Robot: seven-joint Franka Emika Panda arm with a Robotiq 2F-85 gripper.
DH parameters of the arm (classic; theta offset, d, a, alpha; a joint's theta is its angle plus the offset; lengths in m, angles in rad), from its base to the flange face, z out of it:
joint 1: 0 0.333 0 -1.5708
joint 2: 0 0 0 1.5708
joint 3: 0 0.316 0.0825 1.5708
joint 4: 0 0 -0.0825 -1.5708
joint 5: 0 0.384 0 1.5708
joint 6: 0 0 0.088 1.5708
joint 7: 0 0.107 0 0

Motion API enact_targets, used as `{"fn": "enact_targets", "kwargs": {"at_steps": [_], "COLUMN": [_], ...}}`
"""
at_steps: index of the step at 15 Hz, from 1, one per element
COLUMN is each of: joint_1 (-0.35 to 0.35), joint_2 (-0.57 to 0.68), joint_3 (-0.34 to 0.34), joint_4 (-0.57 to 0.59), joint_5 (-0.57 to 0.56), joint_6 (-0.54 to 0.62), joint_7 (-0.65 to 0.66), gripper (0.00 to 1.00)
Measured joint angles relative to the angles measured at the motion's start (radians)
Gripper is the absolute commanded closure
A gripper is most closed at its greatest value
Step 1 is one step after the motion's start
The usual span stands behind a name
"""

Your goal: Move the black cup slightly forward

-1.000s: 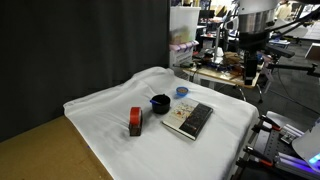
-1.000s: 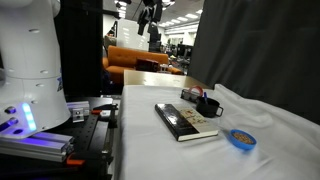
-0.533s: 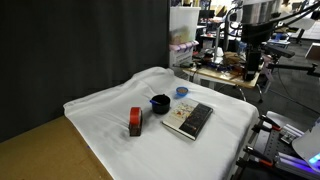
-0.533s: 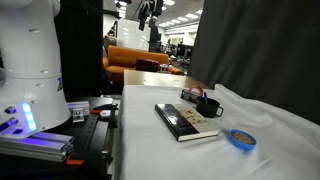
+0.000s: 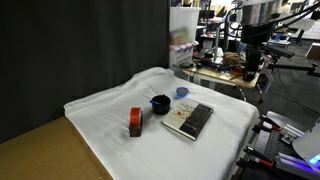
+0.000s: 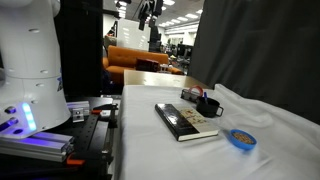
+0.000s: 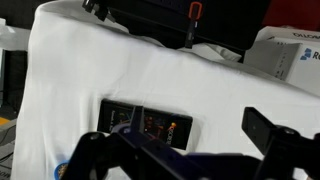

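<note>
Pincer (image 7: 172, 140) spread wide, high off surface (image 5: 105, 102). Descend onto black cup (image 5: 159, 102), just left of book (image 5: 188, 119); grip rim gently.

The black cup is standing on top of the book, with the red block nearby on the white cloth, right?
Not quite: the black cup stands on the white cloth beside the book, not on it, as an exterior view shows. The red block is indeed nearby on the cloth.

Black cup (image 5: 159, 102), red-and-black block (image 5: 134, 122), blue bowl (image 5: 182, 92), dark book (image 5: 189, 119) with a pale panel, white cloth (image 5: 110, 105), black curtain (image 5: 80, 40).
</note>
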Motion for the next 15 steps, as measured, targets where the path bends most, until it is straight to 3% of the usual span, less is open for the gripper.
{"fn": "enact_targets", "kwargs": {"at_steps": [4, 9, 12, 15], "joint_1": [-0.010, -0.038, -0.041, -0.041], "joint_2": [0.083, 0.378, 0.487, 0.492], "joint_3": [-0.005, -0.031, -0.042, -0.042], "joint_4": [-0.030, -0.006, 0.053, 0.066], "joint_5": [-0.021, -0.090, -0.107, -0.108], "joint_6": [0.134, 0.416, 0.459, 0.458], "joint_7": [0.000, -0.006, -0.006, -0.006], "gripper": [0.00, 0.00, 0.00, 0.00]}}
